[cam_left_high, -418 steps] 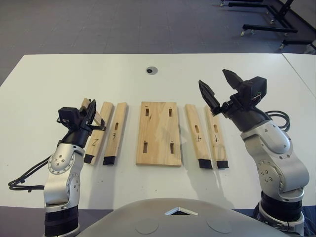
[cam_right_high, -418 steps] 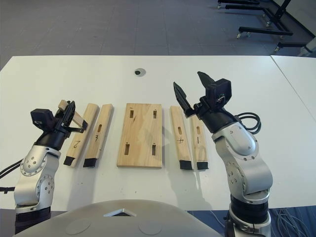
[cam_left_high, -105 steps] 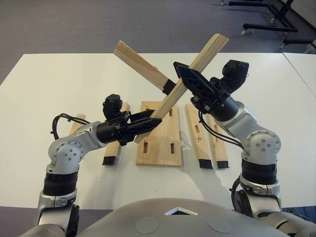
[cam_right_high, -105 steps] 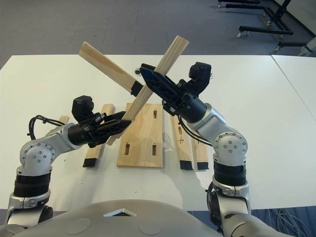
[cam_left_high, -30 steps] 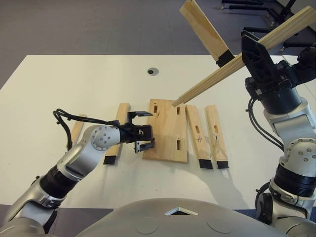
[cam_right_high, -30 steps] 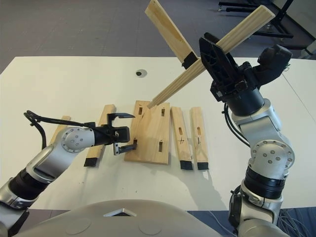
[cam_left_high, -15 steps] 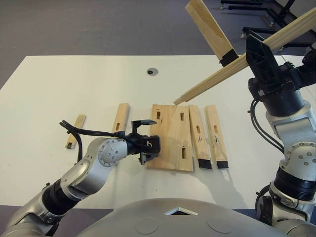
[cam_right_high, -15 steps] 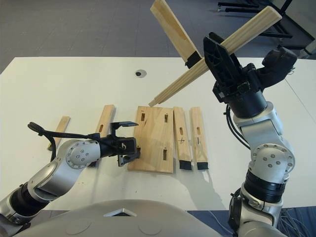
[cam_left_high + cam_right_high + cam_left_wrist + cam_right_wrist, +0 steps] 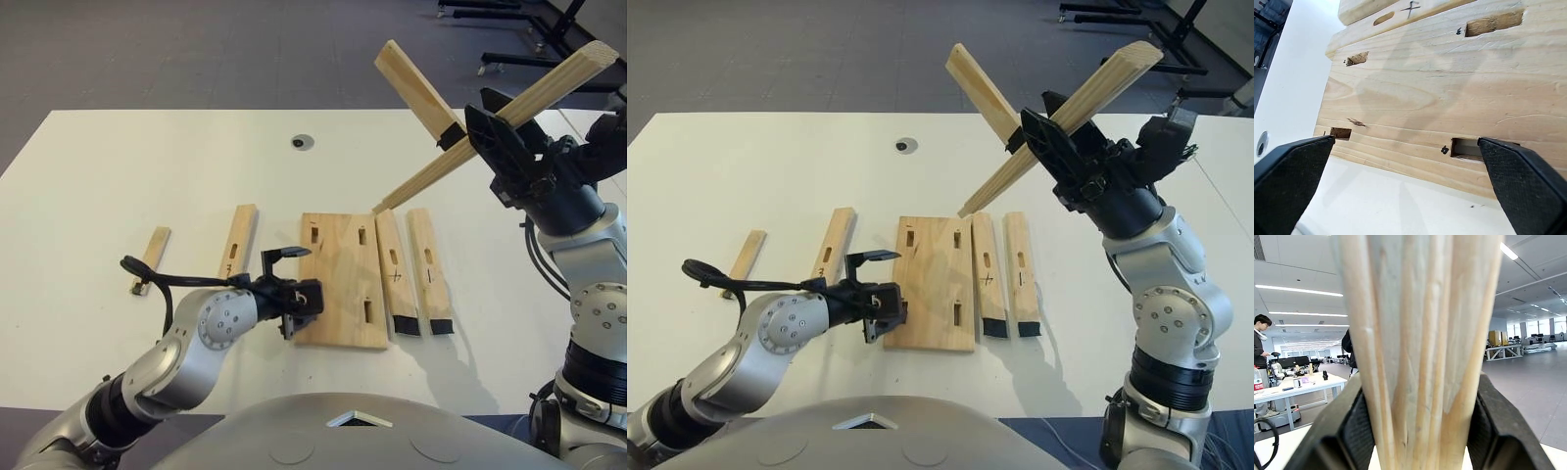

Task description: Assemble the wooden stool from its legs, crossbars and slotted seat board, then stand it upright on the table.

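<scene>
The slotted seat board (image 9: pixel 343 279) lies flat mid-table. My left gripper (image 9: pixel 290 292) is open at its left edge, fingertips (image 9: pixel 1288 186) spread wide along that side, nothing between them. My right gripper (image 9: pixel 490 122) is shut on a long wooden bar (image 9: pixel 529 98) held high over the table's right side; a black-tipped leg (image 9: pixel 421 93) crosses it there. In the right wrist view the bar (image 9: pixel 1415 352) sits between the fingers (image 9: pixel 1352 431). One leg (image 9: pixel 238 240) lies left of the board, two legs (image 9: pixel 392 269) (image 9: pixel 428 269) lie right of it. A short crossbar (image 9: pixel 149 259) rests far left.
The white table (image 9: pixel 98 176) has a round grommet hole (image 9: pixel 302 140) near its far edge. A second table (image 9: pixel 598 122) adjoins on the right. Metal frames (image 9: pixel 529 54) stand on the floor beyond.
My left gripper has pressed in against the board's left edge, and the board has slid and turned slightly to the right. The right arm has raised and tilted the crossed pieces.
</scene>
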Robot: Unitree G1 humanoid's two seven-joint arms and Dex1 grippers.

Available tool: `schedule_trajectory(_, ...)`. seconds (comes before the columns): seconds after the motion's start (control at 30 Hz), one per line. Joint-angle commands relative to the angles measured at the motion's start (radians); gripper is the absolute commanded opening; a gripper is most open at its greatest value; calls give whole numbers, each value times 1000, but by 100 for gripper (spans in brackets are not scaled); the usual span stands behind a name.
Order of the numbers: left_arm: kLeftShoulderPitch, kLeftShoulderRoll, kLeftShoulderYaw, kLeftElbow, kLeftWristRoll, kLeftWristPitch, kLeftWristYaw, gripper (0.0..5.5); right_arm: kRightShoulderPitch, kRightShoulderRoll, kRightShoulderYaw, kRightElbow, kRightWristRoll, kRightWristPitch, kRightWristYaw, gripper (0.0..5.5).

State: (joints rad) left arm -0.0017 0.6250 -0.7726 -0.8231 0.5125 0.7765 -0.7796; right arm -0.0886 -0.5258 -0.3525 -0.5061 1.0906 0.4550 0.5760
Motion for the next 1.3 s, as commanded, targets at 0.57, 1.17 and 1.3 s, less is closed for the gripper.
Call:
schedule_trajectory(0.57, 182, 565, 928, 516, -637, -581, -643, 540, -1, 10, 16, 25, -93, -25, 55, 214)
schedule_trajectory(1.17, -64, 313, 708, 470, -591, -771, -389, 540, -28, 33, 59, -18, -90, -19, 39, 214)
schedule_trajectory(1.3, -148, 246, 611, 442, -591, -726, -383, 540, -56, 30, 78, 0, -87, -8, 49, 214)
